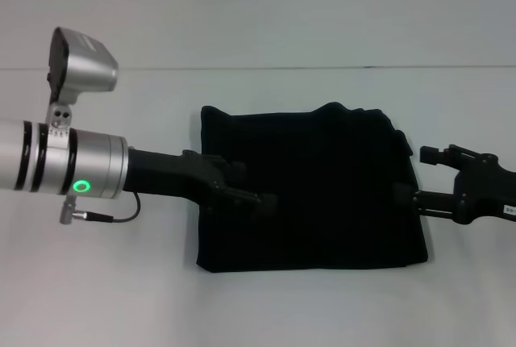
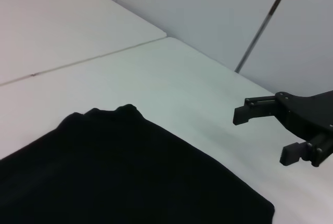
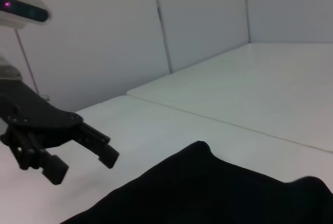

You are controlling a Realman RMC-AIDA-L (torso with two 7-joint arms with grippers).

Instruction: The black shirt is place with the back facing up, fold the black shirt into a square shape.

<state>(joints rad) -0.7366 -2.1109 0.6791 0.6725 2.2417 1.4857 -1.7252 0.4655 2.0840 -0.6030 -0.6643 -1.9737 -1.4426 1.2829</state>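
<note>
Fingers [image 1: 242, 171] of the left gripper [image 1: 256, 187] reach in over the near-left part of the black shirt [image 1: 310, 190] in the head view; black on black, their spread cannot be read there. Opposite them, the right gripper [image 1: 409, 200] sits at the shirt's right edge, one finger [image 1: 439, 154] lifted clear above the white table [image 1: 258, 307] and the other above the hem, so the jaws stand apart with nothing seen between them. Between the two sets of fingers the shirt lies folded into a rough rectangle, matte and plain, soft in outline, with a rumpled, bunched far-right corner and a straighter near edge. No lettering shows. The left arm is a brushed-silver cylinder with a green ring light [image 1: 81, 186].

Left wrist view: the right gripper [image 2: 270, 133] appears across the table, its two blocky rigid black fingers [image 2: 250, 112] parted, empty, and hanging just past the shirt's [image 2: 119, 177] corner. The cloth is flat and dull, with a small lumpy fold at its far edge; the table [image 2: 171, 78] is smooth and white.

Right wrist view: the left gripper [image 3: 83, 161] shows two squared black fingertips [image 3: 106, 155] apart, holding nothing, above the table [image 3: 250, 88] just beside the shirt's [image 3: 218, 193] edge. The fabric rises in soft humps.
</note>
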